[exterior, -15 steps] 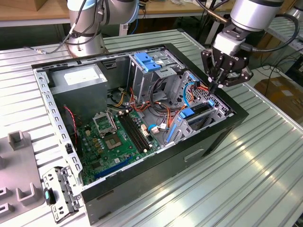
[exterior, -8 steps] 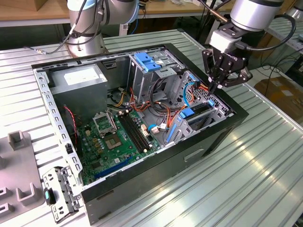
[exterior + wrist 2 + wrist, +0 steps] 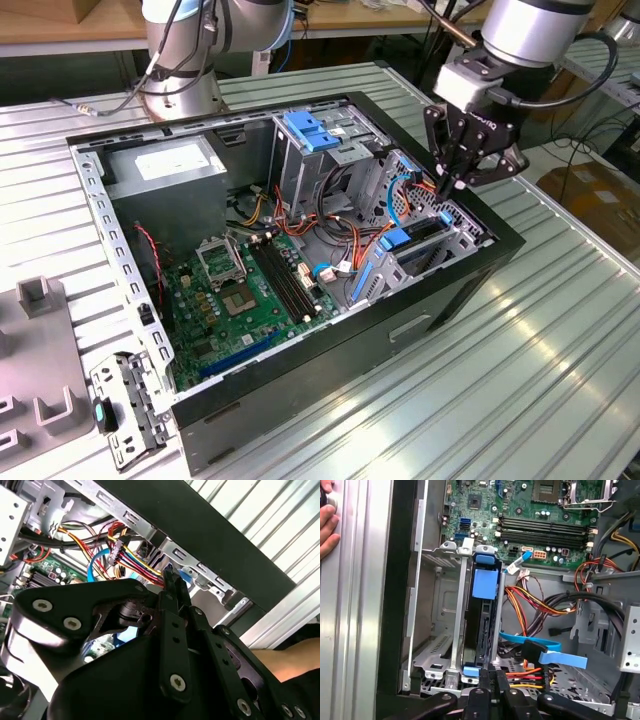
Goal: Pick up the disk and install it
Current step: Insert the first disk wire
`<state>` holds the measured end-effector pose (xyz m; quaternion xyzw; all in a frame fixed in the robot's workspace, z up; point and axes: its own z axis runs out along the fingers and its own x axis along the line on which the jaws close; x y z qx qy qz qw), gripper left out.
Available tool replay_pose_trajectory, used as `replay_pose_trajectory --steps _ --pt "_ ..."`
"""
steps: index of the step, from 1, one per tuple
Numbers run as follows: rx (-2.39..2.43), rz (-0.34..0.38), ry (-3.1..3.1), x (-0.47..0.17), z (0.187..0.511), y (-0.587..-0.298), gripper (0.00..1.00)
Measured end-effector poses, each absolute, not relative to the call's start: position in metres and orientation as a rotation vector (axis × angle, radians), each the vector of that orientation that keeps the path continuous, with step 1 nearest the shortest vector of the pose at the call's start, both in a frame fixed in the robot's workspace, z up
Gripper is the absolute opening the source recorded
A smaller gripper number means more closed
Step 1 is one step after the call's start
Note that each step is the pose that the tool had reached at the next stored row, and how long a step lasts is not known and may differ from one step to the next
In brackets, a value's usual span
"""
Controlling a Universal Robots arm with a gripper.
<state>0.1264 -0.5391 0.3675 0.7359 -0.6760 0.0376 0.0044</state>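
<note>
One disk (image 3: pixel 481 625) stands on edge in the metal cage (image 3: pixel 437 630) at the front corner of the open computer case (image 3: pixel 420 330). Its blue rails run along it, a blue tab at each end. By the look of it, it sits in its slot, though the pictures do not show whether it is pushed fully home.

The claw (image 3: pixel 493 672) hangs over the near end of the disk, right at the lower blue tab, and its fingers are nearly closed, most likely with something held between them. In the exterior view the claw (image 3: pixel 458 180) points down into that corner of the case.

The risks I see come from crowding. The bundle of red, yellow and orange wires (image 3: pixel 530 672) and the flat blue cable (image 3: pixel 555 656) lie just beside the fingers, so a small drift sideways could snag them or pull a plug loose. A push that is off the line of the slot could jam the rails against the cage or snap the tab. A person's hand (image 3: pixel 327 525) rests on the table beside the case and could be struck if the arm swings out that way
</note>
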Motion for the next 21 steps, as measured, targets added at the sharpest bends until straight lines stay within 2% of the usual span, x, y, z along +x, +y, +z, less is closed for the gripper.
replay_pose_trajectory --steps 21 --pt "2.227 0.118 -2.196 0.112 0.359 -0.544 0.16"
